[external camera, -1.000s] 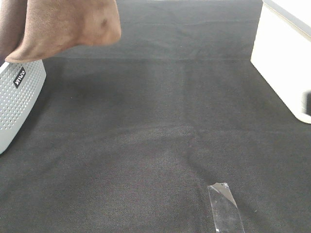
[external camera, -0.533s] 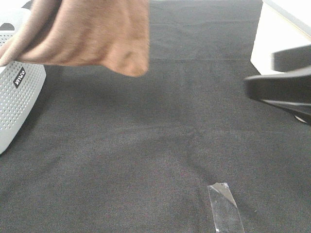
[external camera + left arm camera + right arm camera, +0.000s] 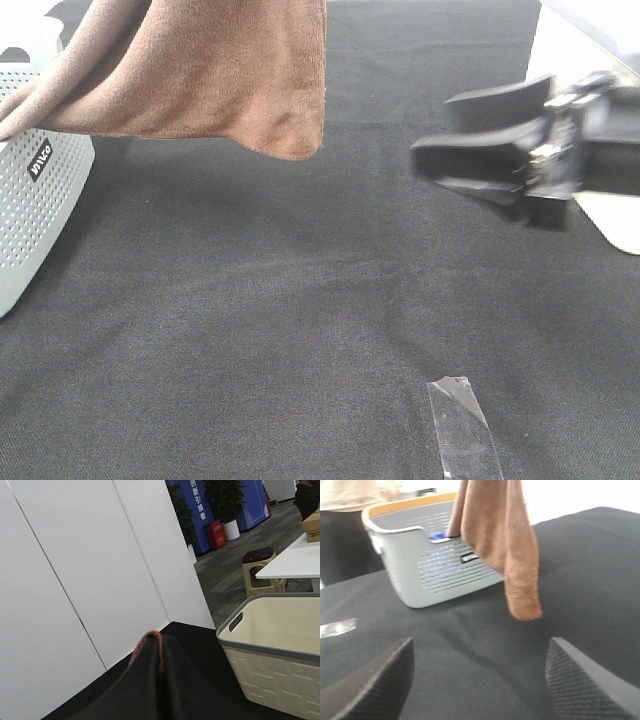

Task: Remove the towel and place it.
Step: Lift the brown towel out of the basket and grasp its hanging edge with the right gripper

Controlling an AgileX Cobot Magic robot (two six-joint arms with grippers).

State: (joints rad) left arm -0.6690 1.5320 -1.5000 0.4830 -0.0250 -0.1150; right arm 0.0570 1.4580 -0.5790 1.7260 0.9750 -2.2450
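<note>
From the high camera, we are seeing the towel (image 3: 200,70) hanging at the far left, its left part over the grey basket (image 3: 40,200) and its free corner above the counter (image 3: 300,300). The right hand (image 3: 432,128) is hovering at the right, spread wide and empty. At the left wrist, the left hand (image 3: 152,642) is pinching a thin brown towel edge between closed fingers. At the right wrist, the towel is dangling beyond the wide-apart fingers, untouched. We are judging the lifting as nearly done and the placing as not yet begun.
</note>
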